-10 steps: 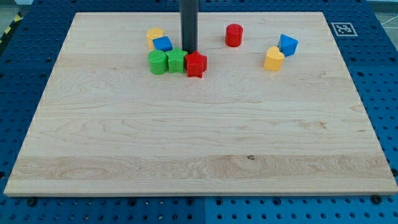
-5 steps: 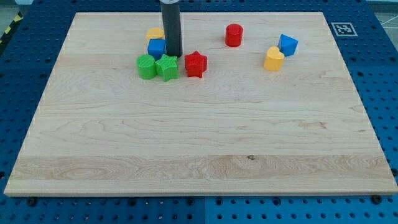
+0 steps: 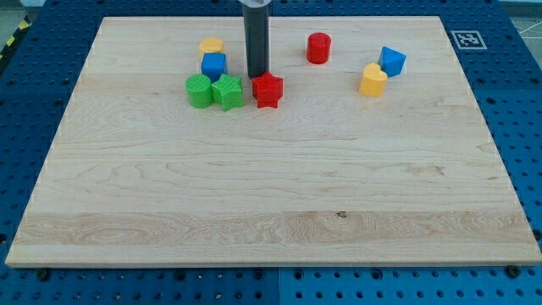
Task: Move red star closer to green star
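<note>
My tip [image 3: 256, 74] swung back right from beside the green star [image 3: 227, 91] and sat just above-left of the red star [image 3: 268, 89], bare rod, nothing held. The earlier sweep had knocked the green star left, opening a small gap; red star hadn't moved, so the push was still to do.

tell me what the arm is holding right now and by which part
Nothing is held: the arm ends in a bare rod. My tip rests on the board just above the red star, right of the green star.
</note>
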Motion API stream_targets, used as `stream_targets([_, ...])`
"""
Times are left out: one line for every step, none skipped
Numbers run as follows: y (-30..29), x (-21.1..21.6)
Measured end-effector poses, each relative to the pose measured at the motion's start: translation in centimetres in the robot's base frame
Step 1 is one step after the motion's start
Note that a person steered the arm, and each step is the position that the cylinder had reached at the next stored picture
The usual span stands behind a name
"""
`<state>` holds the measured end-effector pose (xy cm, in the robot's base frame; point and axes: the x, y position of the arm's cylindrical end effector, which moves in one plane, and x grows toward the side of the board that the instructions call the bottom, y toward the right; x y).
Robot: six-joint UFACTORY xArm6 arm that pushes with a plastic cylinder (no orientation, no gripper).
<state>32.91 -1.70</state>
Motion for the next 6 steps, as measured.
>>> stream_targets([3.4,-0.4])
stream_targets([4.7,1.5])
stream_targets([4.2,3.2])
stream_targets([4.0,4.3])
stream_targets([3.8,5.2])
stream_targets([3.8,5.3])
